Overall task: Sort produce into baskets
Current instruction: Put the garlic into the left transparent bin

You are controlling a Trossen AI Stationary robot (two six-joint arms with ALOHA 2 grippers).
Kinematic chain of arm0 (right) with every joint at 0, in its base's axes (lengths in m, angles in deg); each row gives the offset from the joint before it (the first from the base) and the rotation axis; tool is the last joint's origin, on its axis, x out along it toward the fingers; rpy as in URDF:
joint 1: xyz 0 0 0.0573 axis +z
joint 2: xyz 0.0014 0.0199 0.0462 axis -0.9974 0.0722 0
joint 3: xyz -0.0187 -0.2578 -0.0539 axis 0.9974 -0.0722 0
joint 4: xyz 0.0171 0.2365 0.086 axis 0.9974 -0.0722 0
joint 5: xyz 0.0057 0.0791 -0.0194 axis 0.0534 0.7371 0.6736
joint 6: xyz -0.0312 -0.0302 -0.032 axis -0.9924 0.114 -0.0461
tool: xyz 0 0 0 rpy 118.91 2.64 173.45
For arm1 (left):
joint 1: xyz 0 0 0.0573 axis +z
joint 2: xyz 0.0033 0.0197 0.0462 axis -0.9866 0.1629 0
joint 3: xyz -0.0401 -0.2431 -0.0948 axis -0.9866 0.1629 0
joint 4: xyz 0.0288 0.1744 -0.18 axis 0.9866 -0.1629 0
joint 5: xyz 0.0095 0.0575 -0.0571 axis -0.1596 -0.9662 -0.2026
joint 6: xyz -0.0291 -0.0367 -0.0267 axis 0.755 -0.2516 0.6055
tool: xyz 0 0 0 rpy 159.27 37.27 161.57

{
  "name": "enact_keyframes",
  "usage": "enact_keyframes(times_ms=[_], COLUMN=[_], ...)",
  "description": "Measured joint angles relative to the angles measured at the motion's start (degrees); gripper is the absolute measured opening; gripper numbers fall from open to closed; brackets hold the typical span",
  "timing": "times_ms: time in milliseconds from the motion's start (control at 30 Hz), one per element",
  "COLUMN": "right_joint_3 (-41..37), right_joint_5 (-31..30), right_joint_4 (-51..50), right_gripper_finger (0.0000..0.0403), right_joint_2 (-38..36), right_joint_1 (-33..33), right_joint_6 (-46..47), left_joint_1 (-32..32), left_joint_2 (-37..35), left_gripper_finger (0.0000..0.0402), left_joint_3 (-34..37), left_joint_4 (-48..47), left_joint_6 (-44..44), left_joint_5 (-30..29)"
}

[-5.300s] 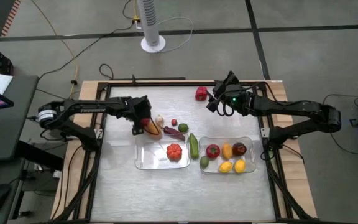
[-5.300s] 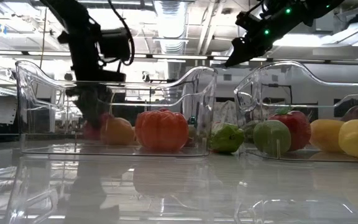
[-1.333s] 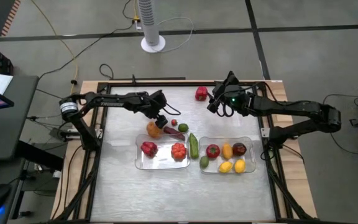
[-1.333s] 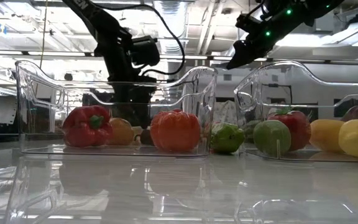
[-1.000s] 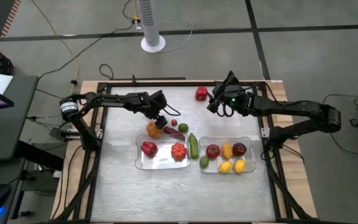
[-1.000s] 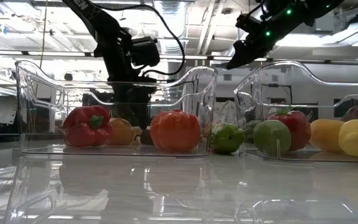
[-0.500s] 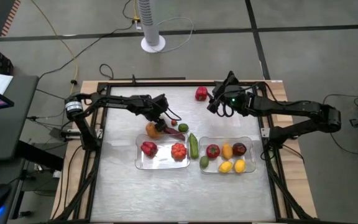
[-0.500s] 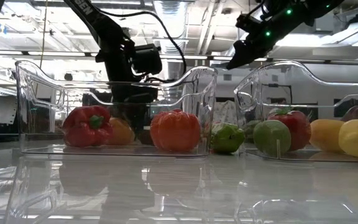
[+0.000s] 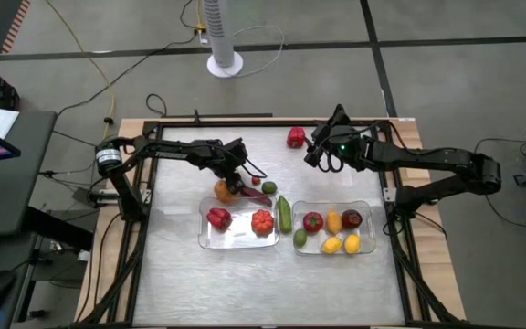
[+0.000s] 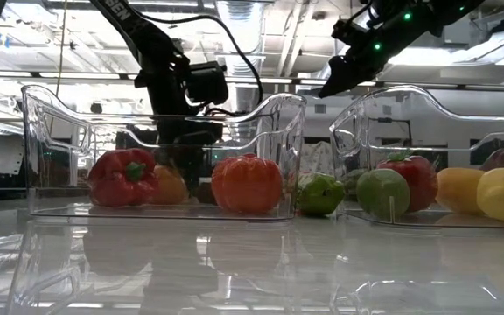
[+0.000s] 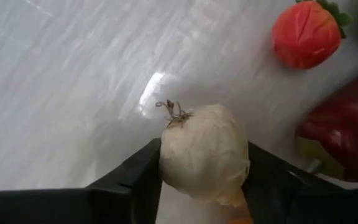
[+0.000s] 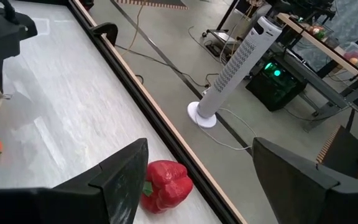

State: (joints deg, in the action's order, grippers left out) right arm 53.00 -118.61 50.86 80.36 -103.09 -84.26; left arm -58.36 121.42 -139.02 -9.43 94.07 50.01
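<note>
Left gripper [image 11: 204,180] closed on the white garlic bulb [image 11: 205,154], just behind the left basket [image 9: 210,239], near a small strawberry [image 11: 306,34]. Right gripper [image 9: 316,153] hovering with fingers spread, holding nothing, beside a red pepper [image 12: 165,185] at the table's far edge; right basket [image 9: 368,249] holds sorted produce

garlic bulb [image 11: 204,152]: white, between jaws | left basket [image 9: 204,239]: red pepper [image 9: 217,217], tomato [image 9: 261,221]

white garlic bulb [image 11: 204,152], red strawberry [image 11: 306,33]
</note>
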Motion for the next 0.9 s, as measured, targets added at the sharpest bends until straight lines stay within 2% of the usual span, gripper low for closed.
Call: enact_keyframes(times_ms=[167,400,533,667,767,833,900], right_joint_3=[0.00,0.00,0.00,0.00,0.00,0.00,0.00], right_joint_5=[0.00,0.01,0.02,0.02,0.02,0.02,0.02], right_joint_4=[-0.01,-0.02,-0.03,-0.03,-0.03,-0.03,-0.03], right_gripper_finger=[0.0312,0.0312,0.0312,0.0312,0.0312,0.0312,0.0312], right_joint_2=[0.00,0.00,0.00,0.00,0.00,0.00,0.00], right_joint_1=[0.00,0.00,-0.02,-0.02,-0.02,-0.02,-0.02], right_joint_6=[-0.02,-0.04,-0.04,-0.07,-0.09,-0.07,-0.07], left_joint_1=[0.00,-0.73,-3.16,-8.24,-13.72,-17.68,-21.78], left_joint_2=[-0.06,-2.25,-5.10,-7.51,-7.67,-7.40,-6.58], left_gripper_finger=[0.0147,0.0154,0.0154,0.0155,0.0155,0.0157,0.0165], left_joint_3=[-2.07,-15.59,-21.47,-22.64,-22.64,-22.56,-22.41], left_joint_4=[-4.28,-18.93,-20.38,-20.06,-21.38,-23.60,-23.18], left_joint_6=[-1.75,-5.14,-4.86,-4.65,-4.90,-5.21,-5.71], left_joint_5=[1.58,1.29,3.86,10.32,12.52,10.96,5.79])
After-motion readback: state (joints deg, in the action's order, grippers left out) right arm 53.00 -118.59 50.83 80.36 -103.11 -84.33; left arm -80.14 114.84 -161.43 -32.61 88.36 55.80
